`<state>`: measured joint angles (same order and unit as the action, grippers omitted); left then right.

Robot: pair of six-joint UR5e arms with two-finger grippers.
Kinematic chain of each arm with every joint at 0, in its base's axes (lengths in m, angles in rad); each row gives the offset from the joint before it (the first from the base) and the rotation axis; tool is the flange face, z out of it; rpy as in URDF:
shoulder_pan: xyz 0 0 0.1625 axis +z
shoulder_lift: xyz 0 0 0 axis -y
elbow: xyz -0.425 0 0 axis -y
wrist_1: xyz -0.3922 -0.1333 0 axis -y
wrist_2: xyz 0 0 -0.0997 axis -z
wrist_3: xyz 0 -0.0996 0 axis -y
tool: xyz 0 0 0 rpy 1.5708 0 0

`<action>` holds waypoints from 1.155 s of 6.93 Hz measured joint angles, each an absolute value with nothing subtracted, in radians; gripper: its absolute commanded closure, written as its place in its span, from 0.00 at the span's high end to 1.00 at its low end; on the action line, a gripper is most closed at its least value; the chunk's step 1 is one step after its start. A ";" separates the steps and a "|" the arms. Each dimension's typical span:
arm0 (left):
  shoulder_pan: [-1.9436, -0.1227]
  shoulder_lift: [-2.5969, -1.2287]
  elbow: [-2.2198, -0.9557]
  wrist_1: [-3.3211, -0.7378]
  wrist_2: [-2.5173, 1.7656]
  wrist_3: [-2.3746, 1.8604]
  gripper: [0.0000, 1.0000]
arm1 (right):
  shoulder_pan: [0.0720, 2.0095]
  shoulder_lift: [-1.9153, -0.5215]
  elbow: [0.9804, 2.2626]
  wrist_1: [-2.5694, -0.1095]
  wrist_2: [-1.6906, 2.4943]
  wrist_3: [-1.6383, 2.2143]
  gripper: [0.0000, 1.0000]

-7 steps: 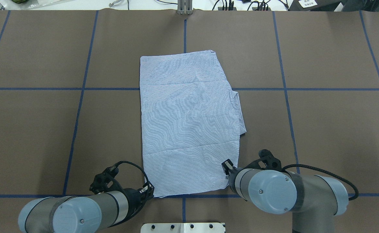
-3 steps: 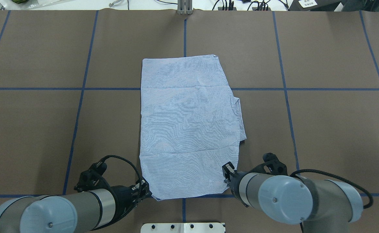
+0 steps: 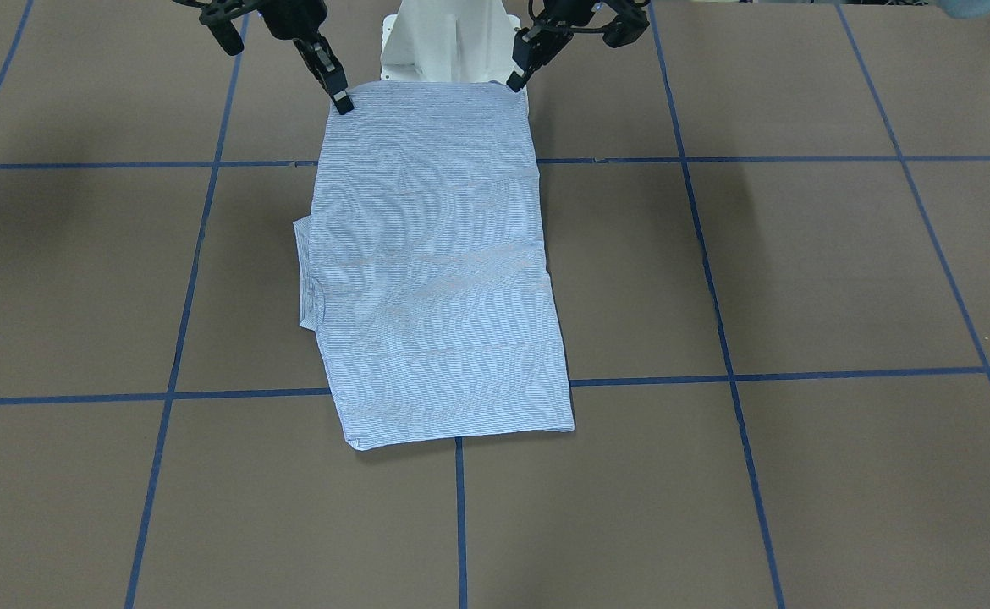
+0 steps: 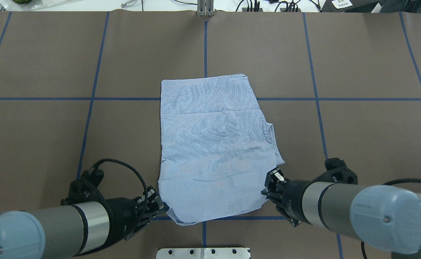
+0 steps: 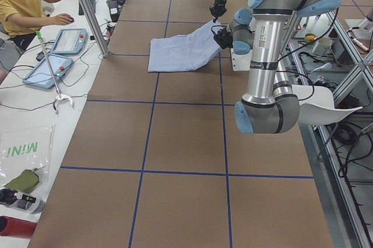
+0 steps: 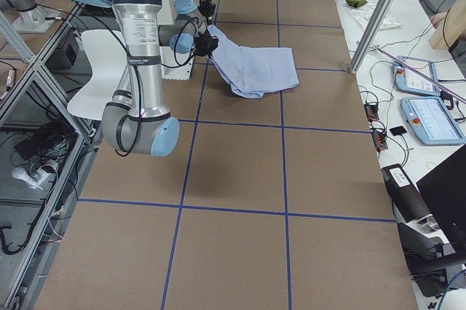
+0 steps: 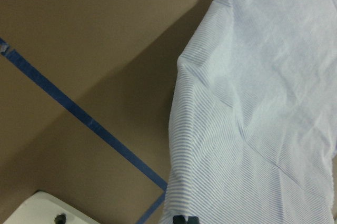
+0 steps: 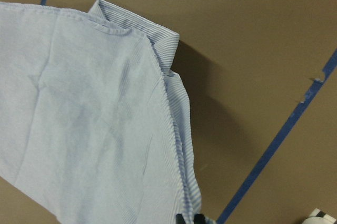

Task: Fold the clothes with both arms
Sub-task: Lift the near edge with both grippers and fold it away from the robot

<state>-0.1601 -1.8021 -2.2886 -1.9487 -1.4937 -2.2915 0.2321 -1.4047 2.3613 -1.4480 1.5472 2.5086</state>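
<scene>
Dragged toward the robot, the shirt (image 4: 214, 144) now has its far edge only just beyond the cross-table tape line (image 4: 34, 98), where a second ago that edge lay well past it. Both arms have lifted. The left arm (image 4: 52, 230) reaches in from nearer the overhead view's left edge than before, and the right arm (image 4: 358, 212) from nearer its right edge. The right gripper (image 4: 270, 185) has risen with its corner, so the near hem is held higher than it was. The under-layer (image 4: 272, 138) that pokes out along the shirt's right side has slid nearer the robot with the rest of the cloth.

The left gripper (image 4: 162, 207) is clenched on the near left corner of the shirt, and the right gripper is clenched on the near right corner. In the front-facing view the hem runs nearly straight between the two grips, in front of the white pedestal (image 3: 453, 42). Both side views show the near part of the shirt lifted and sloping up to the grippers, while the far part lies flat on the brown table (image 4: 376, 144).

The left wrist view shows striped cloth rising to the fingertips at its bottom edge and casting a shadow on the table. The right wrist view shows the same, with a stitched band (image 8: 139, 27) sticking out from under the top layer
</scene>
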 measured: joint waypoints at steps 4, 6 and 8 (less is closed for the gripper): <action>-0.546 -1.964 -2.142 -1.943 -1.774 -2.139 0.00 | 0.592 -1.212 2.138 -1.446 1.846 2.467 0.00; -0.632 -2.015 -2.016 -1.952 -1.807 -2.053 0.00 | 0.651 -1.103 1.984 -1.440 1.879 2.413 0.00; -0.679 -2.089 -1.850 -1.984 -1.811 -1.992 0.00 | 0.685 -1.021 1.854 -1.438 1.882 2.348 0.00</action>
<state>-0.6791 -2.0890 -1.8500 -1.9838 -1.8108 -1.9919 0.6849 -1.0211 1.8535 -1.4376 1.8824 2.3478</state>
